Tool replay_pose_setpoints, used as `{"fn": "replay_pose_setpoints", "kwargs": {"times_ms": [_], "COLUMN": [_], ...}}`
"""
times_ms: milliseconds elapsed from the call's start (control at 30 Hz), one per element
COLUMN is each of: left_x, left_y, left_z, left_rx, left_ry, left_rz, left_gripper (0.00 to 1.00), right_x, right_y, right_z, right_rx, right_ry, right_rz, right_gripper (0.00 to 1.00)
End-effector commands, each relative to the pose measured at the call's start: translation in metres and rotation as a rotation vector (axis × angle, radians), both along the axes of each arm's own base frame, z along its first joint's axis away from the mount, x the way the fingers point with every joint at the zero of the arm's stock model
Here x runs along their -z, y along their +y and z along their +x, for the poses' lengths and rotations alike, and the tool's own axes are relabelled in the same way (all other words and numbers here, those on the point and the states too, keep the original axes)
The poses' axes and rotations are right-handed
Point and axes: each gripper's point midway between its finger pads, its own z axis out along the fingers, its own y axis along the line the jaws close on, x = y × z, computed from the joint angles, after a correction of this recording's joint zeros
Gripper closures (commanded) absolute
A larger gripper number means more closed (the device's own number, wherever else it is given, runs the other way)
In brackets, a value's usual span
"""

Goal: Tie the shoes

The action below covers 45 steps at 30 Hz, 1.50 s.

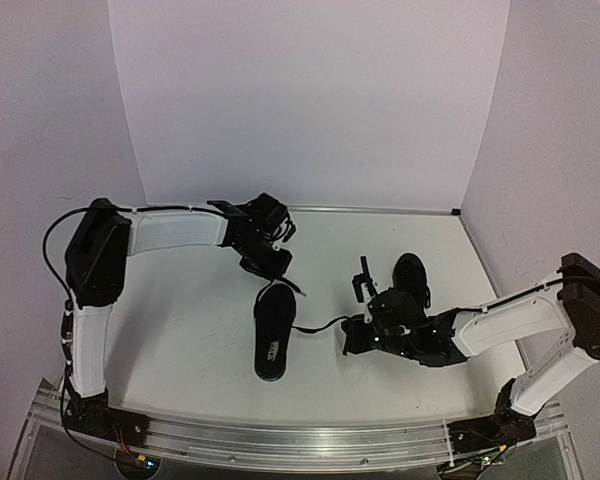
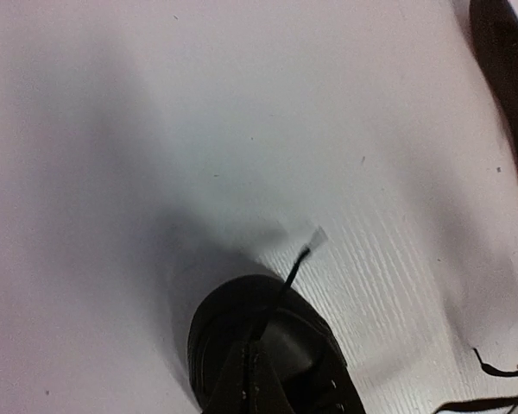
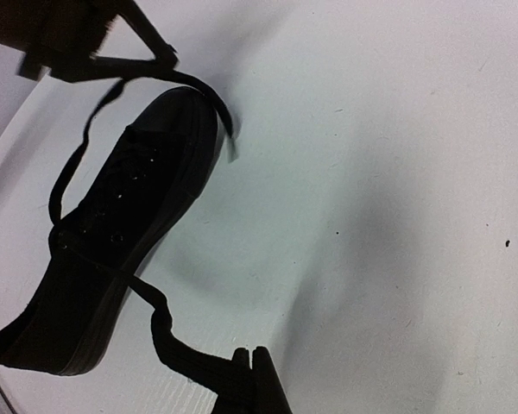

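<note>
One black shoe (image 1: 273,335) lies mid-table with its toe toward the back. My left gripper (image 1: 270,268) hangs over the toe, shut on one thin black lace (image 2: 293,267); the lace's pale tip sticks out past the toe (image 2: 268,332). My right gripper (image 1: 348,326) is right of the shoe, shut on the other lace (image 1: 320,325), which runs flat from the shoe (image 3: 112,224) to my fingertips (image 3: 252,355). The left gripper (image 3: 86,34) also shows in the right wrist view, holding its lace (image 3: 69,164) up. The second black shoe (image 1: 412,278) lies behind my right arm.
The second shoe also shows at the top right of the left wrist view (image 2: 508,95). The white table (image 1: 180,330) is bounded by white walls at the back and sides. A metal rail (image 1: 280,440) runs along the near edge.
</note>
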Motion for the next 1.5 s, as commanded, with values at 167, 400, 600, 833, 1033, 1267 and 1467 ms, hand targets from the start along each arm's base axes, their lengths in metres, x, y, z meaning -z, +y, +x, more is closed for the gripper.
{"fn": "replay_pose_setpoints", "kwargs": {"times_ms": [167,400,600,833,1033,1267,1467], "left_x": [-0.074,-0.002,0.025,0.055,0.064,0.044,0.025], "left_y": [0.052,0.085,0.073,0.03,-0.003,-0.011,0.019], "left_z": [-0.01,-0.035,-0.057,-0.097,-0.115,-0.125,-0.121], "left_rx": [-0.279,-0.406,-0.305,-0.14,-0.096,-0.131,-0.226], "left_ry": [-0.157,-0.052,-0.01,0.063,0.104,0.112,0.052], "left_rz": [-0.198,-0.11,-0.123,-0.113,-0.176,-0.294,-0.24], "left_gripper": [1.0,1.0,1.0,1.0,1.0,1.0,1.0], "right_x": [-0.005,0.01,0.025,0.037,0.036,0.04,0.029], "right_y": [0.022,0.064,0.087,0.093,0.082,0.05,0.025], "right_z": [0.003,0.009,0.005,-0.005,-0.014,-0.016,-0.009], "right_rx": [-0.041,-0.127,-0.177,-0.223,-0.224,-0.152,-0.103], "right_ry": [0.024,0.077,0.159,0.219,0.24,0.258,0.24], "right_rz": [0.037,0.041,0.065,0.073,0.078,0.037,-0.024], "right_gripper": [1.0,1.0,1.0,1.0,1.0,1.0,1.0]}}
